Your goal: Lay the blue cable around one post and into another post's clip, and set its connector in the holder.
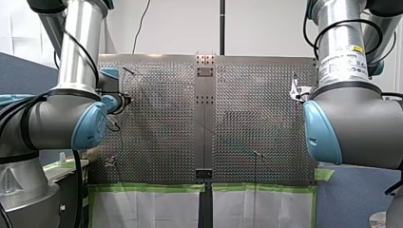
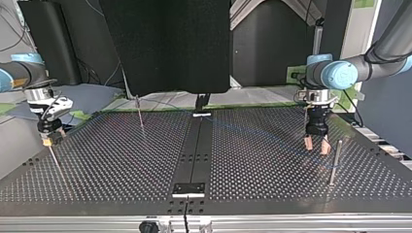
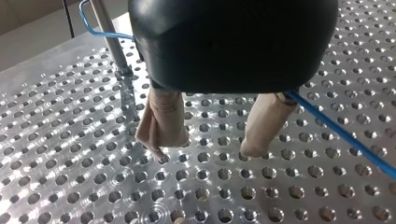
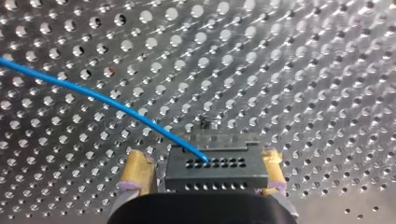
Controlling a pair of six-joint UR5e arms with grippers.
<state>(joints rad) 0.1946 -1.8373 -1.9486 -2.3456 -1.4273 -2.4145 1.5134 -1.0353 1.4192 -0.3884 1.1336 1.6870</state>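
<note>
In the right wrist view a black connector point(image 4: 217, 172) with rows of pin holes sits between the yellow pads of my right gripper point(image 4: 205, 175), which is shut on it. The blue cable point(image 4: 102, 100) leaves its face and curves away over the perforated plate. In the top view my right gripper point(image 2: 48, 138) hangs at the left edge. My left gripper point(image 2: 316, 143) stands open at the right, low over the plate beside a metal post point(image 2: 334, 162). Its beige pads point(image 3: 161, 121) hold nothing. The blue cable point(image 3: 341, 135) runs past the outside of one finger and hooks around the post point(image 3: 109, 39).
A thin post point(image 2: 140, 114) stands at the back left of the plate in the top view, and a slanted rod point(image 2: 57, 162) lies below my right gripper. A dark centre rail point(image 2: 197, 150) splits the perforated table point(image 2: 121, 160). Green tape point(image 1: 152, 188) edges the table in the front view.
</note>
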